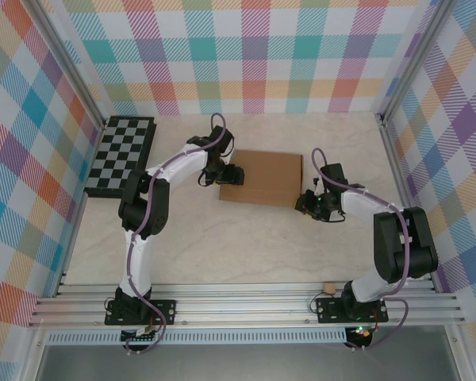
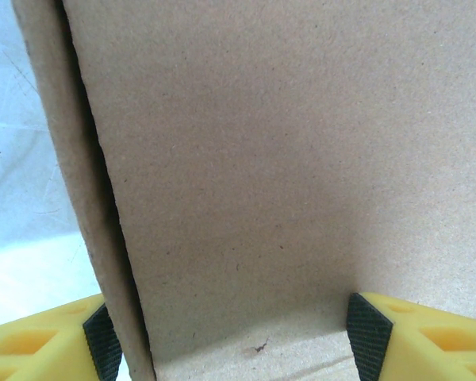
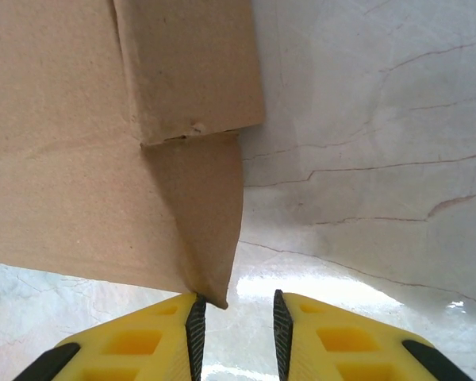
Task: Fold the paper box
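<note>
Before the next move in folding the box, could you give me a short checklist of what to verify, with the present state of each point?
1. Paper box lies between both claws: ok.
2. Left claw straddles the cardboard, jaws wide: ok.
3. Left claw really grips it: cannot tell.
4. Right claw empty, jaws slightly apart: ok.
5. Box corner inside the right claw's gap: not ok, it only reaches one fingertip.
6. Chessboard apart from the box: ok.

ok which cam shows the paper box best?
Top external: the paper box shows with most of its outline, on the table between the two arms. The left wrist view sits very close to the paper box and gives a plain panel and one folded edge. The right wrist view catches one corner with a flap.
</note>
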{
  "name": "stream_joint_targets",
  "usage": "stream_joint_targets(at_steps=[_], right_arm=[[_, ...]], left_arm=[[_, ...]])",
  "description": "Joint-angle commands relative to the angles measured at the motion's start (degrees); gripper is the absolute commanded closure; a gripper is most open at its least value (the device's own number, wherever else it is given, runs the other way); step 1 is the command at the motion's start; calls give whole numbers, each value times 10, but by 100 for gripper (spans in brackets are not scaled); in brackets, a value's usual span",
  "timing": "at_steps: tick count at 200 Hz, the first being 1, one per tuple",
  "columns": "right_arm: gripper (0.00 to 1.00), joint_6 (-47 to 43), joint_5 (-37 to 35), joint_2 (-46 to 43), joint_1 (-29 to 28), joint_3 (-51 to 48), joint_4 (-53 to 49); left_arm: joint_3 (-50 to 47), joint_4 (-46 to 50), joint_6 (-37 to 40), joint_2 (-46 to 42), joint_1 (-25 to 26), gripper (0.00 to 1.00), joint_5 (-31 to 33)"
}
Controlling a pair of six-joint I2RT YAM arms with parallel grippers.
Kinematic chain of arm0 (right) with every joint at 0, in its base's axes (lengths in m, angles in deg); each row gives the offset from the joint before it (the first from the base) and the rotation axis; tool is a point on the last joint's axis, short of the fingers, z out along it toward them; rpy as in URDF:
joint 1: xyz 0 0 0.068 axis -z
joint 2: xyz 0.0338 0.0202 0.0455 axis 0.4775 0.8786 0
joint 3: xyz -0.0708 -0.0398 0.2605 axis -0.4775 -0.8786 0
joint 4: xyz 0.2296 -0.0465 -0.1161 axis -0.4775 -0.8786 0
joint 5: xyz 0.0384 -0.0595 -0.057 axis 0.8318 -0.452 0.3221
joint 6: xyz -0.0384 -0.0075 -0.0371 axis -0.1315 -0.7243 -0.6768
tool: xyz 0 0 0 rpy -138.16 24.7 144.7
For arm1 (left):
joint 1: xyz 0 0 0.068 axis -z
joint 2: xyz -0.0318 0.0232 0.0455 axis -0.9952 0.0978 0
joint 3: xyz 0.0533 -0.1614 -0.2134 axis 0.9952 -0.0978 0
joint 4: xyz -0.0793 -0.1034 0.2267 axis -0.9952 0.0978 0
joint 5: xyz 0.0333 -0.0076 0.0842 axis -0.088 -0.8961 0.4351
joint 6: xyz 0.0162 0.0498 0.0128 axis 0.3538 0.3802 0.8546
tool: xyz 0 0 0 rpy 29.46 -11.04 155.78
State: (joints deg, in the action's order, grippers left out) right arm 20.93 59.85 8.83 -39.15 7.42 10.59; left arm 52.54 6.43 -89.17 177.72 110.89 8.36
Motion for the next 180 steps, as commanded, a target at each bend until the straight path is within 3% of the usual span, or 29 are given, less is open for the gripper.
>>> stream_joint_targets(at_steps=[1,95,131,154,180], right_arm=[[70,3,-24,15,-3,10,-31],[69,6,-34,45,-3,49,-51],[68,3,-36,-6,-2,57,-82],[67,-22,-27,-27,1,68,-76],[67,-72,-18,6,0,101,-75]], left_arm=[[-8,52,12,24,-8,25,34],[-10,53,13,23,-8,26,33],[-9,58,19,22,-9,25,38],[-9,58,19,22,-10,25,37],[-8,58,18,23,-10,26,35]])
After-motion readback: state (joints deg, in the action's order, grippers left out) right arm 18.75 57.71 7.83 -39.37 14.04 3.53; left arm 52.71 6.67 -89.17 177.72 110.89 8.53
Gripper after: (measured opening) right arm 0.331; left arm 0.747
